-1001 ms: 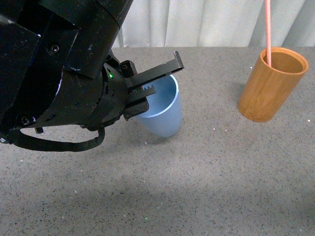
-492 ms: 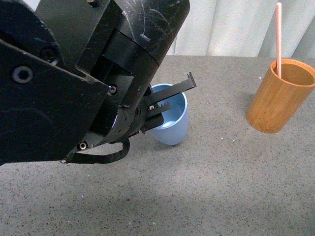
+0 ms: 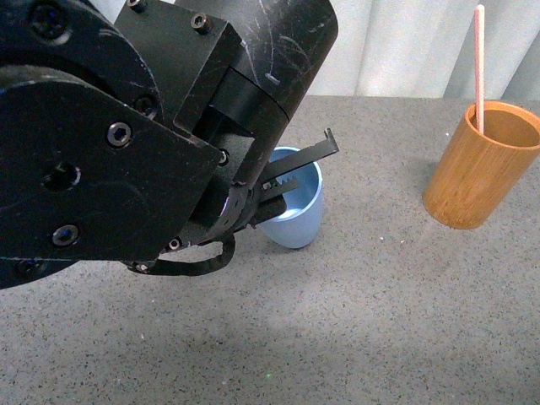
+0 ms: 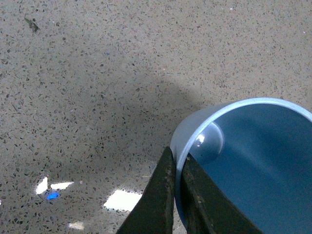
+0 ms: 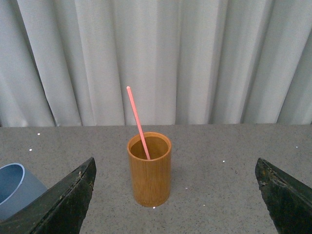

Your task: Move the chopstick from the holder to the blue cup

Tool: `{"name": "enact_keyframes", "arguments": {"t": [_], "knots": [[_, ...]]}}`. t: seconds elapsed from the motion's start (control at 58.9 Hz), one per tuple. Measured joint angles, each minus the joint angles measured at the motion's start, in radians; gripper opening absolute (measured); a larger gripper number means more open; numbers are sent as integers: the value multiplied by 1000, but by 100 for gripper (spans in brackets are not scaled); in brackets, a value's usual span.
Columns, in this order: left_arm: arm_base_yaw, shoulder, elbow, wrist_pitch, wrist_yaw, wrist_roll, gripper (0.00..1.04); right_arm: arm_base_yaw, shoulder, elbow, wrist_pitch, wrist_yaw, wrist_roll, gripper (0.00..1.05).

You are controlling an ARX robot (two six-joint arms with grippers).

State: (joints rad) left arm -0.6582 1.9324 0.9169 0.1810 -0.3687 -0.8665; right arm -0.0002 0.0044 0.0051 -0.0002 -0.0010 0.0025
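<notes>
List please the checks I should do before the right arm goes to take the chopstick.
1. The left gripper is shut on the rim of the blue cup: ok.
2. The blue cup stands flat on the table: cannot tell.
3. The chopstick stands in the holder, top free: ok.
4. The right gripper is open and faces the holder: ok.
5. The right gripper is around the chopstick: not ok, it is well short.

place: lab test bench | speckled grey tabletop (image 3: pixel 380 321) | white curtain (image 5: pixel 170 58) backdrop
</notes>
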Motion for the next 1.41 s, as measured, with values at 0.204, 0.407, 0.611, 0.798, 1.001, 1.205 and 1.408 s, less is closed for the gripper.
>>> {"name": "enact_keyframes", "arguments": {"t": [0.204, 0.407, 0.611, 0.798, 1.001, 1.205, 1.408], "knots": [[0, 6, 6, -4, 6, 0, 5, 0, 0, 0, 0, 0, 0, 95], [0, 6, 11, -4, 13, -1, 39, 0, 0, 0, 0, 0, 0, 95], [5, -13, 21, 4, 37, -2, 78, 0, 0, 0, 0, 0, 0, 95], [44, -58, 27, 8, 42, -7, 99, 0, 0, 0, 0, 0, 0, 95], [166, -72, -216, 664, -59, 375, 76, 0, 0, 0, 0, -1, 0, 95], [611, -309, -636, 1173, 338, 811, 29, 0, 0, 0, 0, -1, 0, 95], [658, -834, -889, 757, 370, 846, 4, 0, 0, 0, 0, 0, 0, 95]]}}
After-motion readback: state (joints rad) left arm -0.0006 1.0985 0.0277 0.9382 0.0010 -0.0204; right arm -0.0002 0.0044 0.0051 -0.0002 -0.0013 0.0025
